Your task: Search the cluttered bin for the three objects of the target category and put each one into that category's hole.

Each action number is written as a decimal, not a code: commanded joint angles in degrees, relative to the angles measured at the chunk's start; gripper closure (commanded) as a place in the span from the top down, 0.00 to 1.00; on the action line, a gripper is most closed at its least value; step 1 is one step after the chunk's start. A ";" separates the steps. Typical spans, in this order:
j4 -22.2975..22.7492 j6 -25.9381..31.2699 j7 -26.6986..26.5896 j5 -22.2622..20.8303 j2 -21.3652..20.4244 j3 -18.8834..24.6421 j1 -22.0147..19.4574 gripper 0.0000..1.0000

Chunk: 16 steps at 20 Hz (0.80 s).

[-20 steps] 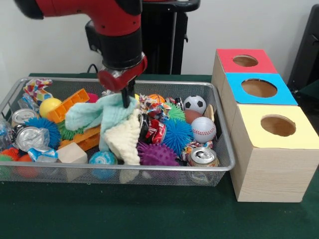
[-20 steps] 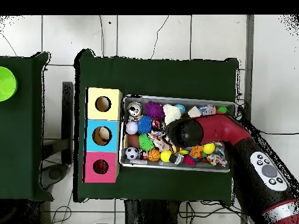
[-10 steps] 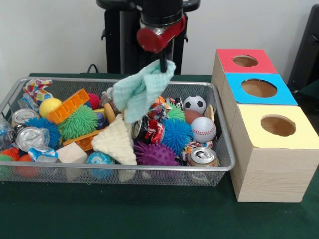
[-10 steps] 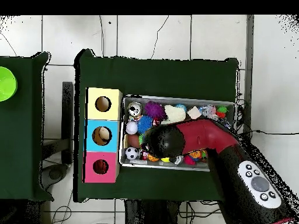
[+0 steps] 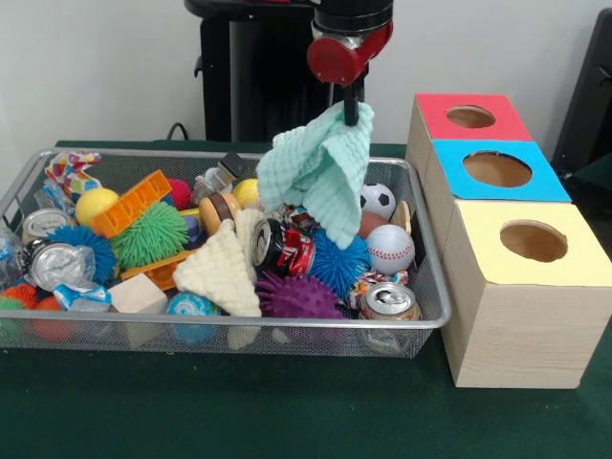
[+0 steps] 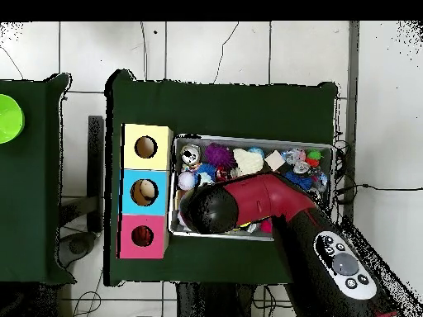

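A: Big picture: wide silver wire-mesh bin [image 5: 29, 186] is full of clutter, and the row of pale wooden boxes sits just beside its end. Red-topped box's round dark hole [image 5: 470, 117] is the farthest of the three from the front camera.

B: Arm?

A: Red and black arm [image 6: 273, 198] reaches over the hole-side end of the bin. Gripper [image 5: 350, 113] is clamped on the top corner of a mint knitted cloth [image 5: 320, 172], which hangs free above the toys, lower edge near the black-and-white football [image 5: 380, 199].

B: Cloth isn't a target.

A: Right, my read is it's a clearing move. No plush animal is visible in either view, so the three objects are probably buried or hidden.

B: How to do it well?

A: Drop the cloth where it won't re-cover anything unsearched, and keep it clear of the box tops. The cream knitted cloth [image 5: 222, 273] lies on the pile near the bin's front wall; I'd lift that next. Release low so the cloth doesn't drape over the rim or snag the mesh.
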 commanded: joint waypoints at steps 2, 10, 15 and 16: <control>2.71 -4.90 4.78 -0.61 0.62 -0.88 -1.68 0.00; 2.13 -10.07 5.30 -1.73 0.60 -0.43 -1.91 0.00; 1.55 -13.46 6.64 -1.61 1.40 -1.05 -1.86 0.00; 1.36 -13.71 6.55 -1.50 1.53 -1.03 -1.96 0.00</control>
